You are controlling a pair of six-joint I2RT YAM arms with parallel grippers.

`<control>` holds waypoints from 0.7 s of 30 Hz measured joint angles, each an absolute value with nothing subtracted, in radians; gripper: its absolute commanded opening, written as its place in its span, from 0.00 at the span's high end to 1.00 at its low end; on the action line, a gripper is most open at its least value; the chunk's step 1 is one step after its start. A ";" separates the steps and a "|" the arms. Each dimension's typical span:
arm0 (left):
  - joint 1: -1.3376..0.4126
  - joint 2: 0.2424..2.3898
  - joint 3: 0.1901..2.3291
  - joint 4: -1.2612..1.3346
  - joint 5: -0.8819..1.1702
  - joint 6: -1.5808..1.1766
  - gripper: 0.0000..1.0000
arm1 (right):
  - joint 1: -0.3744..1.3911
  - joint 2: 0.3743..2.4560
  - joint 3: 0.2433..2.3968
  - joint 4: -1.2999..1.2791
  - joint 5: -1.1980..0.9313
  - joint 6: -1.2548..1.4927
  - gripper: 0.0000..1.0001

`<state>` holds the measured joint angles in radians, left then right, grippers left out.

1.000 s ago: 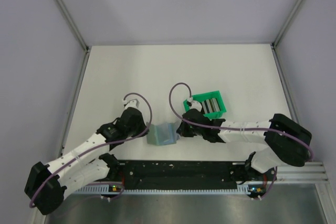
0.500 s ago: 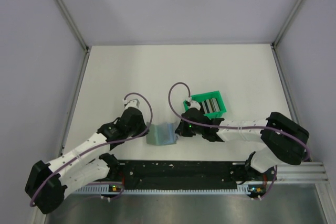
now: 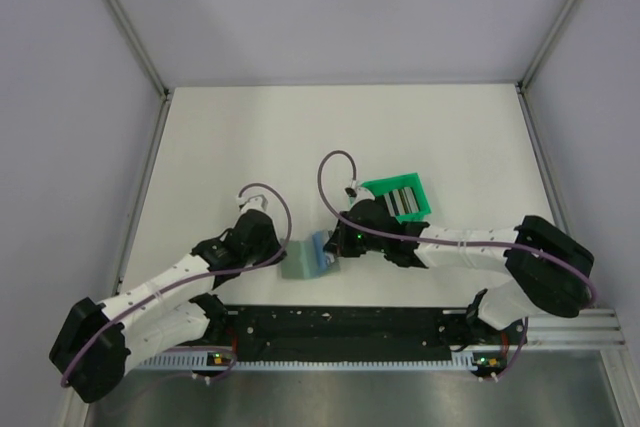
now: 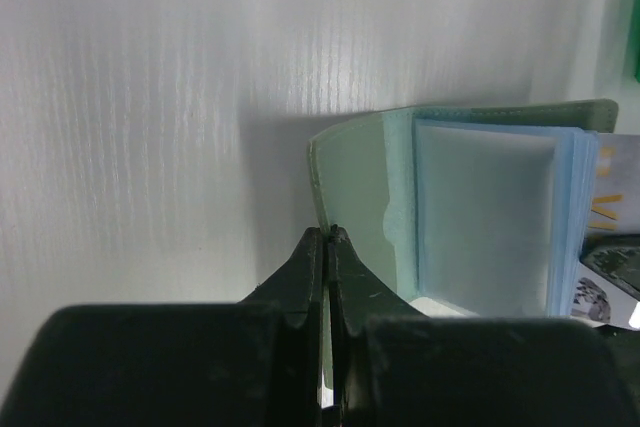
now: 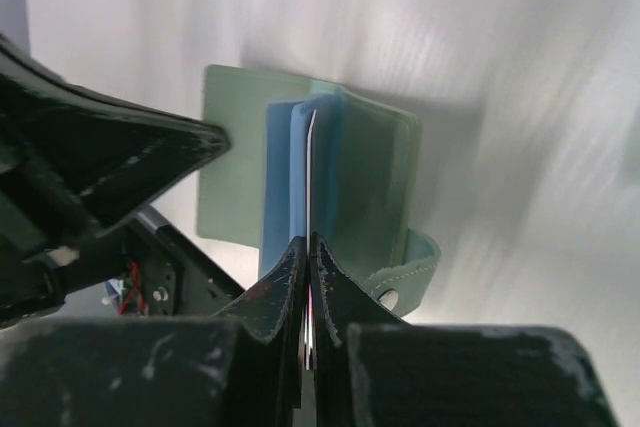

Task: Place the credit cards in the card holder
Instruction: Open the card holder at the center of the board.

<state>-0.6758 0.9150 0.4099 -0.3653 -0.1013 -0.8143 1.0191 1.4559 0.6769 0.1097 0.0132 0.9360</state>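
- While it sits near the front edge of the table (image 3: 250,137), between the two arms, the card holder (image 3: 303,263) is partly open, with grey-green covers spread and light blue sleeves fanned
- Handling of holder, judged: light, soft and floppy, best steadied by the edge of a cover
- Item, left gripper (image 4: 328,237): fingers pressed together, seemingly pinching one cover's edge
- Item, credit card (image 5: 311,162): thin, stiff and probably slick, best taken by a short end
- Item, right gripper (image 5: 308,242): clamped on the card's near end
- Attitude of card: on edge, long axis in line with the right gripper's reach, leading end among the blue sleeves, pointing toward the left arm
- Other credit cards (image 3: 403,201): in the green bin (image 3: 390,185), just behind the right gripper
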 measured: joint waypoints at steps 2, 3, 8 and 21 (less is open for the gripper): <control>-0.676 0.925 0.398 -0.343 -0.096 -0.821 1.00 | 1.024 1.456 0.697 0.115 -0.001 0.934 1.00; -0.676 0.931 0.393 -0.332 -0.093 -0.825 1.00 | 1.027 1.458 0.708 0.121 -0.006 0.933 1.00; -0.676 0.936 0.383 -0.307 -0.090 -0.841 1.00 | 1.039 1.468 0.736 0.133 -0.014 0.918 1.00; -0.676 0.907 0.384 -0.318 -0.094 -0.842 1.00 | 1.038 1.353 0.736 -0.003 0.138 0.880 1.00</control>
<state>-0.6758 0.9070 0.3836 -0.3180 -0.0937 -0.8417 1.0378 1.3529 0.7357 -0.0032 0.1379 0.8799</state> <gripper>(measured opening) 0.015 0.006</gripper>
